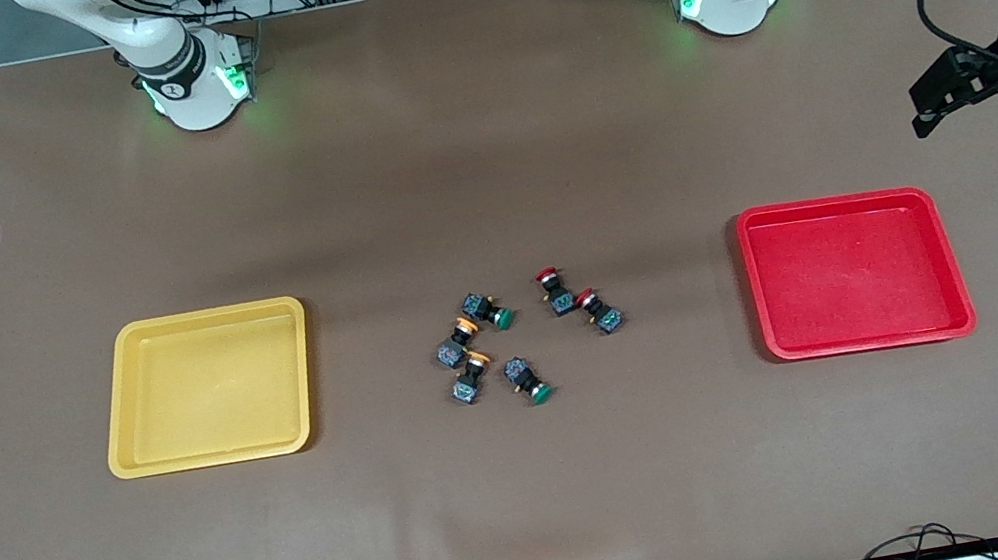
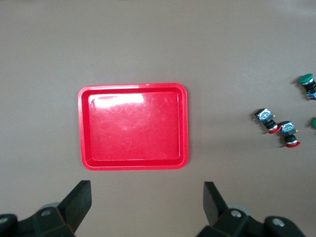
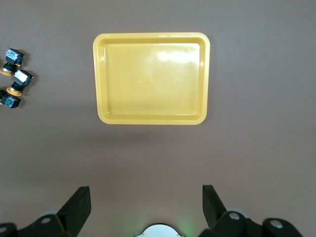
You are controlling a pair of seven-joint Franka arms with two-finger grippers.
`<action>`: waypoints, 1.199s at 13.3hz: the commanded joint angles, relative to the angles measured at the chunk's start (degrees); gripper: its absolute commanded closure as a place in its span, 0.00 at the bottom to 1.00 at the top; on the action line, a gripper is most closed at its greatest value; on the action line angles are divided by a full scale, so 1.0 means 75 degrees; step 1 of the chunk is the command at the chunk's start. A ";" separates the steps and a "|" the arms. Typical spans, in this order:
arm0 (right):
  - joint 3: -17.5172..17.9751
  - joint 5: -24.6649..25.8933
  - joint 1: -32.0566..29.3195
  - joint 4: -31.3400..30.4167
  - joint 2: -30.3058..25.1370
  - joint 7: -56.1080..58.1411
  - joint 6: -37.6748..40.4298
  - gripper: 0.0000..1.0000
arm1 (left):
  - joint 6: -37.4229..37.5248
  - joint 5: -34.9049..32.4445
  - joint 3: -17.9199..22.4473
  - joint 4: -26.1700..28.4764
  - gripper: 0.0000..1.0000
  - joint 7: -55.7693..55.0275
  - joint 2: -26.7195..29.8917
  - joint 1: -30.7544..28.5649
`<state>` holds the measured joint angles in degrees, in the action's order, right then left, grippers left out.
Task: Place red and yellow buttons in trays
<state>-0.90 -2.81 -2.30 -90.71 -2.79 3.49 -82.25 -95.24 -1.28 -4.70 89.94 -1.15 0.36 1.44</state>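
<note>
Red and yellow buttons (image 1: 509, 339) lie clustered on table (image 1: 535, 497) between yellow tray (image 1: 220, 458) & red tray (image 1: 870, 344), both trays empty. Left gripper (image 2: 148, 200) up over table beside red tray, jaws wide, holding nothing; right gripper (image 3: 146, 200) same beside yellow tray

— What carries everything?
— A brown table (image 1: 535, 497).
— What lies on it?
— A yellow tray (image 1: 116, 440) toward the right arm's end, a red tray (image 1: 956, 274) toward the left arm's end. Between them lie two red buttons (image 1: 550, 280), two yellow buttons (image 1: 465, 328) and two green buttons (image 1: 502, 318), close together.
</note>
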 commanded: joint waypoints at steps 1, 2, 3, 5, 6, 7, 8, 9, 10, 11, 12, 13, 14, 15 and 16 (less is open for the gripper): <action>0.0166 0.0059 0.0002 -0.0210 -0.0203 0.0038 -0.0107 0.00 | 0.0207 -0.0321 0.0111 -0.0075 0.00 0.0059 0.0069 0.0090; 0.0166 0.0059 0.0002 -0.0211 -0.0203 0.0038 -0.0119 0.00 | 0.0230 -0.0322 0.0111 -0.0109 0.00 0.0094 0.0081 0.0078; 0.0166 0.0059 -0.0010 -0.0211 -0.0203 0.0038 -0.0119 0.00 | 0.0242 -0.0310 0.0134 -0.0109 0.00 0.0141 0.0046 0.0031; 0.0166 0.0059 -0.0010 -0.0211 -0.0191 0.0038 -0.0166 0.00 | 0.0230 0.0051 0.0111 -0.0121 0.00 0.0165 0.0046 -0.0331; 0.0166 0.0059 -0.0010 -0.0211 -0.0191 0.0038 -0.0166 0.00 | 0.0230 0.0123 0.0111 -0.0121 0.00 0.0026 0.0034 -0.0344; 0.0166 0.0059 -0.0010 -0.0199 -0.0179 0.0038 -0.0131 0.00 | 0.0242 0.0147 0.0111 -0.0098 0.00 -0.0045 0.0011 -0.0344; 0.0166 0.0059 -0.0010 -0.0187 -0.0179 0.0038 -0.0131 0.00 | 0.0277 0.0158 0.0087 -0.0051 0.00 -0.0208 0.0011 -0.0321; 0.0143 0.0059 0.0002 -0.0199 -0.0179 0.0027 -0.0119 0.00 | 0.0300 0.0205 0.0041 -0.0039 0.00 -0.0245 0.0011 -0.0274; 0.0143 0.0059 0.0002 -0.0199 -0.0179 0.0026 -0.0108 0.00 | 0.0300 0.0205 0.0017 -0.0027 0.00 -0.0187 -0.0001 -0.0169; 0.0143 0.0059 -0.0010 -0.0199 -0.0179 0.0038 -0.0107 0.00 | 0.0289 0.0205 -0.0018 -0.0039 0.00 -0.0198 -0.0047 -0.0075; 0.0143 0.0059 -0.0033 -0.0199 -0.0179 0.0038 -0.0107 0.00 | 0.0289 0.0205 -0.0030 -0.0050 0.00 -0.0361 -0.0117 -0.0016; 0.0143 0.0047 -0.0033 -0.0199 -0.0179 0.0038 -0.0107 0.00 | 0.0289 0.0205 -0.0111 -0.0051 0.00 -0.0525 -0.0176 0.0042; 0.0143 0.0035 -0.0033 -0.0199 -0.0168 0.0038 -0.0107 0.00 | 0.0289 0.0205 -0.0182 -0.0051 0.00 -0.0712 -0.0200 0.0019; 0.0143 0.0012 -0.0021 -0.0199 -0.0156 0.0027 -0.0131 0.00 | 0.0266 0.0205 -0.0182 -0.0051 0.00 -0.0737 -0.0212 0.0019; 0.0143 0.0000 -0.0010 -0.0199 -0.0144 0.0026 -0.0166 0.00 | 0.0231 0.0205 -0.0182 -0.0062 0.00 -0.0749 -0.0223 -0.0027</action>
<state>0.04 -2.79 -2.23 -90.98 -2.78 3.49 -82.72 -93.89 -0.32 -6.01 90.15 -6.02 -1.17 1.77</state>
